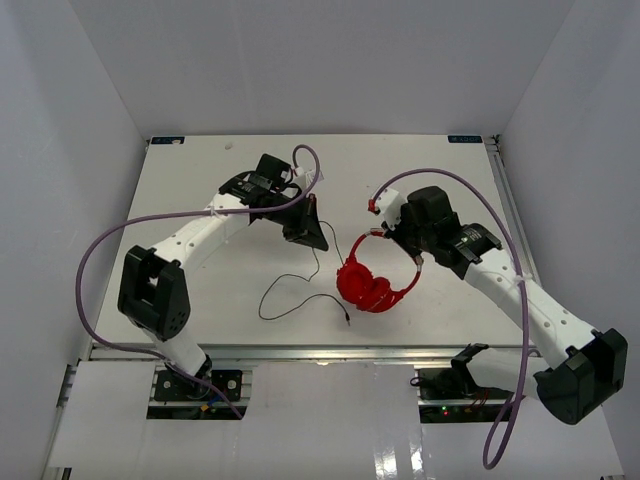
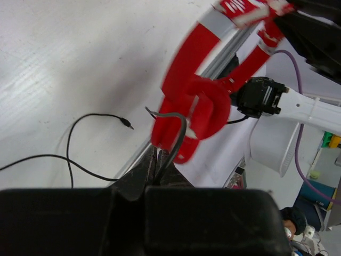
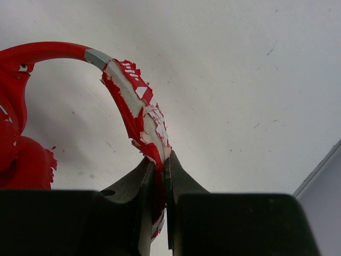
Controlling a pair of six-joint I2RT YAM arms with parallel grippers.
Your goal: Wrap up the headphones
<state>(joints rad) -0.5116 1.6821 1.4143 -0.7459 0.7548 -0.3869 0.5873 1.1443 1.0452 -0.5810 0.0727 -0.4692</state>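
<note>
The red headphones (image 1: 368,286) hang in the air over the table's middle front, their folded earcups low and the headband arching up to the right. My right gripper (image 1: 417,261) is shut on the headband (image 3: 133,98), whose red coating is peeling to white; the fingertips (image 3: 164,158) pinch it edge-on. My left gripper (image 1: 317,243) stands just left of the headphones, shut on the thin dark cable (image 2: 178,140) close to the earcups (image 2: 194,117). From there the cable (image 1: 290,297) trails in loose loops across the table, and its plug (image 1: 346,320) lies free near the front.
Purple robot cables (image 1: 100,250) arc over both arms. The table's metal front rail (image 1: 300,350) runs just below the plug. White walls enclose the left, back and right sides.
</note>
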